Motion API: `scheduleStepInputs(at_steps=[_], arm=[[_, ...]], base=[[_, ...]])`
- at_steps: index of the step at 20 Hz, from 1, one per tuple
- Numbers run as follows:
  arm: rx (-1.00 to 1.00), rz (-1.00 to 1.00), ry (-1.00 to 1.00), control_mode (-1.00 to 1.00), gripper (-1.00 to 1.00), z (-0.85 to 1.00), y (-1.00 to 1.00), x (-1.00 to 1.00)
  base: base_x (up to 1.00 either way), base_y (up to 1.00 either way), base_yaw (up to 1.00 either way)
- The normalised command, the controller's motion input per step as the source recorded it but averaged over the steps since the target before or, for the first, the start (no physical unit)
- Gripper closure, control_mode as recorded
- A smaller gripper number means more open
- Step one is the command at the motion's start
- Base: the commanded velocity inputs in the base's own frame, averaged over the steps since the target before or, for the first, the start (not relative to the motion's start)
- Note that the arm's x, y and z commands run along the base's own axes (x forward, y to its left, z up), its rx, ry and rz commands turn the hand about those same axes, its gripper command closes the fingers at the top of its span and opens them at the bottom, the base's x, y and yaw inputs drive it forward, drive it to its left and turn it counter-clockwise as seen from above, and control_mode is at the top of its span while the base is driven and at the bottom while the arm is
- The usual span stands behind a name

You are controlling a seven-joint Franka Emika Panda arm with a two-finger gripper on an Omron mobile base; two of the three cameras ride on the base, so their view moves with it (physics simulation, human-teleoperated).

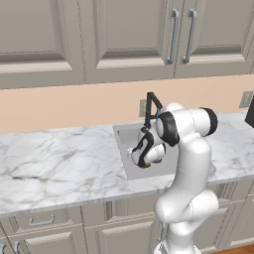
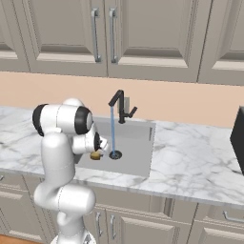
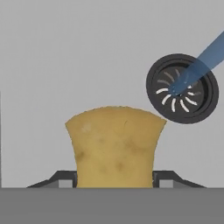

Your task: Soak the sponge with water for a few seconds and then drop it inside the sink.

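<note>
The sponge [image 3: 114, 146] sits clamped between the two dark fingertips [image 3: 65, 178] of the gripper [image 3: 114, 179], its lower end cut off by the bottom of the hand view; it hangs over the grey floor of the sink [image 3: 65, 57], beside the water [image 3: 205, 54] rather than under it. That stream falls from the black faucet [image 2: 120, 104] straight into the round drain [image 3: 182, 88]. From the right base view the sponge is only a small yellow speck at the hand, and from the left base view the arm's wrist hides most of the basin and the stream.

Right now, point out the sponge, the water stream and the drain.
sponge [image 3: 114, 146], hand view, middle of its yellow face.
water stream [image 2: 112, 128], right base view, midway down the blue stream.
drain [image 3: 205, 98], hand view, on its dark outer ring.
</note>
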Motion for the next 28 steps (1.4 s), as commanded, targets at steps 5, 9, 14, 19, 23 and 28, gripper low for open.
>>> scheduleStepInputs(at_steps=[5, 9, 14, 19, 23, 28], arm=[[-0.01, 0.00, -0.01, -1.00, 1.00, -0.12, 0.08, 0.00], [0.00, 0.00, 0.00, -1.00, 1.00, 0.00, 0.00, 0.00], [0.00, 0.00, 0.00, -1.00, 1.00, 0.00, 0.00, 0.00], [0.00, 0.00, 0.00, -1.00, -1.00, 0.00, 0.00, 0.00], [0.00, 0.00, 0.00, -1.00, -1.00, 0.00, 0.00, 0.00], [0.00, 0.00, 0.01, -1.00, -1.00, 0.08, 0.00, -0.01]], base=[[0.00, 0.00, 0.00], [0.00, 0.00, 0.00], [0.00, 0.00, 0.00], [0.00, 0.00, 0.00], [0.00, 0.00, 0.00], [0.00, 0.00, 0.00]])
